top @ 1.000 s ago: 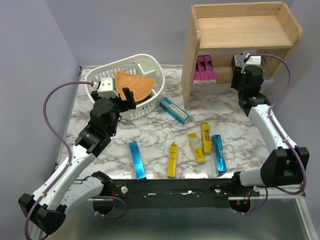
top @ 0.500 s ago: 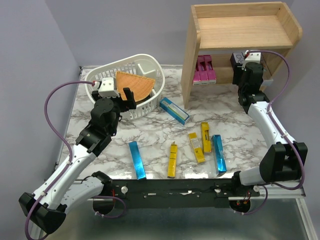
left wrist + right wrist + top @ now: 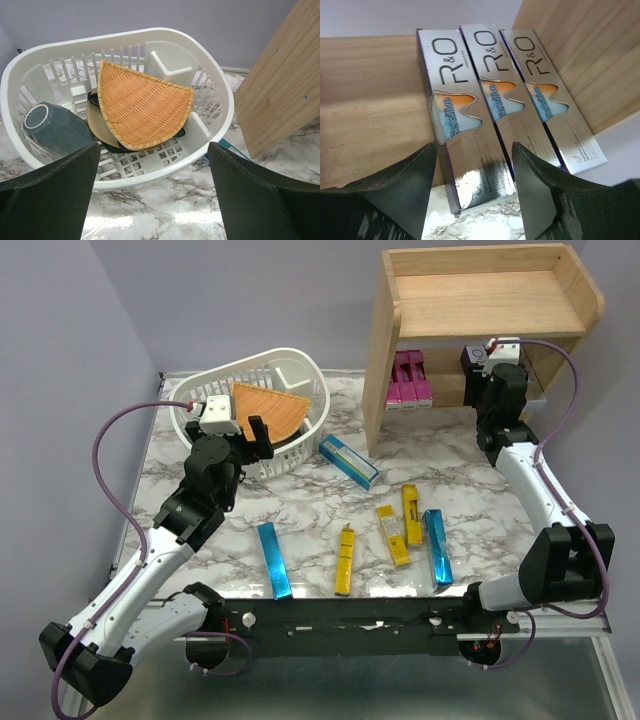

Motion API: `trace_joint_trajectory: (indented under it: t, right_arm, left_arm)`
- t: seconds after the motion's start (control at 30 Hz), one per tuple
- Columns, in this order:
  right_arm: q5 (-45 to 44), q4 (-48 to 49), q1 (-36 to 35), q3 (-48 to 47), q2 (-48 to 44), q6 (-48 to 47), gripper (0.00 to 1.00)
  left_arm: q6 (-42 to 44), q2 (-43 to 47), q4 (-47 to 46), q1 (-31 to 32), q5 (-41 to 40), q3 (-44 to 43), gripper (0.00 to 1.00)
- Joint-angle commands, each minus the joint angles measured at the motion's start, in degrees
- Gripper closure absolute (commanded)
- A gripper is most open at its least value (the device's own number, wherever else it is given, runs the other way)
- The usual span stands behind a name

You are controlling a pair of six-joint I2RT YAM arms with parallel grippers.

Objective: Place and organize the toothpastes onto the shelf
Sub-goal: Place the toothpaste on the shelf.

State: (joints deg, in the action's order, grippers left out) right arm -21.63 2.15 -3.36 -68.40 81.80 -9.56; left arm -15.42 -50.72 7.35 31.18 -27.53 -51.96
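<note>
Toothpastes [image 3: 495, 105] sit three abreast mid-frame on the shelf [image 3: 370, 100]; the right gripper [image 3: 475, 150], fingers spread astride the leftmost carton [image 3: 455, 125], should back straight out without nudging it. Left gripper [image 3: 154, 150] gapes empty.

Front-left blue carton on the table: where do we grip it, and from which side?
Mid-length, across the narrow width, straight down from above. The blue carton lies flat on the table, long axis roughly near-to-far, with bare marble along both long sides for the jaws.
</note>
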Motion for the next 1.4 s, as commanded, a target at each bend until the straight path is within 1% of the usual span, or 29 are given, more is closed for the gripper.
trace_joint_trajectory:
  t: [0.0, 0.1, 0.6, 0.7, 0.83, 0.93, 1.03, 1.23, 1.37]
  right_arm:
    - [6.06, 2.42, 0.19, 1.07, 1.52, -2.39, 0.31]
    - [7.04, 2.42, 0.28, 1.08, 2.4, -2.83, 0.33]
    - [0.36, 7.51, 0.28, 2.4, 7.76, -4.67, 0.45]
    - [-1.13, 7.95, 0.19, 2.39, 8.2, -4.68, 0.48]
    - [-4.64, 8.83, 0.28, 3.36, 7.41, -3.98, 0.49]
    - [-4.22, 8.49, 0.28, 4.33, 6.18, -2.92, 0.49]
    - [-0.45, 7.08, 0.28, 4.59, 3.81, -0.56, 0.47]
    - [1.67, 6.64, 0.28, 5.38, -1.11, 1.12, 0.39]
    - [5.97, 5.67, 0.19, 5.56, -4.1, 2.62, 0.32]
  left_arm:
    - [0.83, -0.17, -1.29, -0.24, -0.86, 0.37, 0.01]
    - [0.92, -0.35, -1.29, -0.24, -0.86, 0.37, 0.01]
    - [1.45, -0.61, -1.38, -0.24, -0.95, 0.46, 0.01]
    - [1.53, -0.7, -1.38, -0.24, -1.03, 0.37, 0.01]
    - [1.62, -0.78, -1.38, -0.24, -0.95, 0.37, 0.01]
    - [1.53, -0.87, -1.29, -0.24, -0.6, 0.29, 0.01]
    - [1.62, -0.87, -1.38, -0.24, -0.6, 0.37, 0.01]
    - [1.71, -0.87, -1.38, -0.24, -0.51, 0.29, 0.01]
    - [1.62, -0.87, -1.38, -0.24, -0.42, 0.37, 0.01]
